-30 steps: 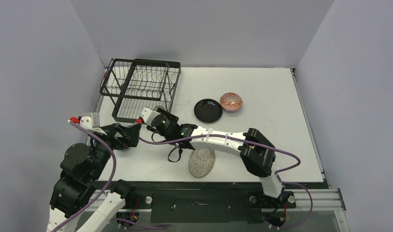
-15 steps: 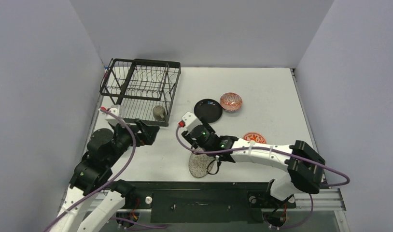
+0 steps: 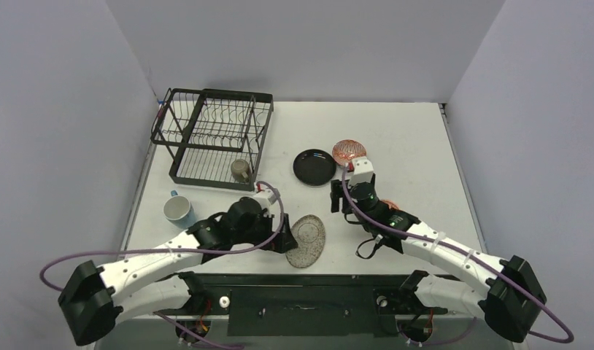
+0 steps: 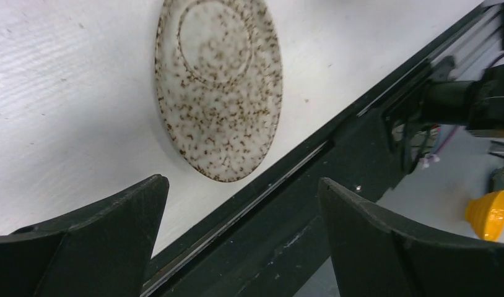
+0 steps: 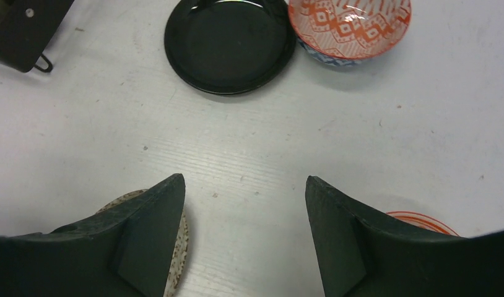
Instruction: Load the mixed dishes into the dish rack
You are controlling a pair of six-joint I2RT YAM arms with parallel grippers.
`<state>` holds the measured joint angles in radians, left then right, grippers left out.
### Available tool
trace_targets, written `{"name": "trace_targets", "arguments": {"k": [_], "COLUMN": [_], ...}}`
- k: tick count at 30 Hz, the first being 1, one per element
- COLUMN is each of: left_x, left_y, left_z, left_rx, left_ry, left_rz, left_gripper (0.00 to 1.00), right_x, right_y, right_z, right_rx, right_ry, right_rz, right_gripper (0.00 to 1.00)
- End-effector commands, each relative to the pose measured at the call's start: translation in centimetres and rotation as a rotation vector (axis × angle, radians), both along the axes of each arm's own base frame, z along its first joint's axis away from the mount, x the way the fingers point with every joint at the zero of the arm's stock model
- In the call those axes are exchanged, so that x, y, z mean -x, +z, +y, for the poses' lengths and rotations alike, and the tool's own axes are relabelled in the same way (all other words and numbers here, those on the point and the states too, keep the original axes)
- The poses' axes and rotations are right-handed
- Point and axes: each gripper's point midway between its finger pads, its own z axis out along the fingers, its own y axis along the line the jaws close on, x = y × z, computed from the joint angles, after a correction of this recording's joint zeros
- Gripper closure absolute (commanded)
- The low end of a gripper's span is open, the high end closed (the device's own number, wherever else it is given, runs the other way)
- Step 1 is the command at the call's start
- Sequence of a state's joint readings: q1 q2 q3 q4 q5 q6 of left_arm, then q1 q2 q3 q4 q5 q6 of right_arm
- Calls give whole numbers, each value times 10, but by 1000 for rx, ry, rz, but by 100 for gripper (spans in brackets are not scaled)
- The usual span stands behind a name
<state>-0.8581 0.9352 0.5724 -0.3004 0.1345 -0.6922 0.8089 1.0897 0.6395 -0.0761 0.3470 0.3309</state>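
Showing from above: olive-green cup [image 3: 241, 170] inside black wire dish rack [image 3: 214, 138], light-blue mug [image 3: 178, 210] outside it.
Left wrist: left gripper [image 4: 237, 247] wide, empty; speckled oval plate [image 4: 217, 86] flat ahead.
Right wrist: right gripper [image 5: 243, 241] wide, empty; glossy black round plate [image 5: 230, 43] just beside patterned bowl [image 5: 348, 25].

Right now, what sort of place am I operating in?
Probably a lab robot test cell, not a real kitchen: plain grey partition walls box in a white table, with a black wire dish rack and a glossy black plate staged on it.
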Motion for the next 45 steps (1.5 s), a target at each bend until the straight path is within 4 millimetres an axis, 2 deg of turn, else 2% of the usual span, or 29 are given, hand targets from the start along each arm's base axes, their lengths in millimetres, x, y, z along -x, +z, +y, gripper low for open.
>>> {"name": "trace_targets", "arguments": {"k": [1, 6, 9, 16, 23, 33, 37, 45], "left_x": [-8, -13, -21, -42, -54, -56, -57, -57], "left_y": [-11, -39, -48, -65, -76, -90, -96, -95], "left_z": [-30, -38, -33, -21, -25, -31, -31, -35], "left_rx": [-12, -70, -95, -116, -126, -105, -114, -116], "left_ry": [-20, -57, -43, -43, -73, -78, -72, -72], "left_rz": [6, 33, 28, 30, 0, -4, 8, 7], "left_gripper": [11, 20, 34, 53, 61, 71, 78, 90], "right_x": [1, 4, 9, 16, 16, 16, 16, 16], "right_y": [15, 20, 20, 16, 19, 18, 17, 15], "right_z": [-7, -22, -28, -31, -30, -26, -24, -25], "right_rx": [-170, -200, -208, -228, -232, -241, -240, -243], "right_ry": [-31, -60, -68, -62, -53, -36, -29, -32], "right_rz": [-9, -25, -27, -17, -26, -26, -20, -22], "right_gripper": [33, 33, 33, 34, 34, 35, 35, 36]}}
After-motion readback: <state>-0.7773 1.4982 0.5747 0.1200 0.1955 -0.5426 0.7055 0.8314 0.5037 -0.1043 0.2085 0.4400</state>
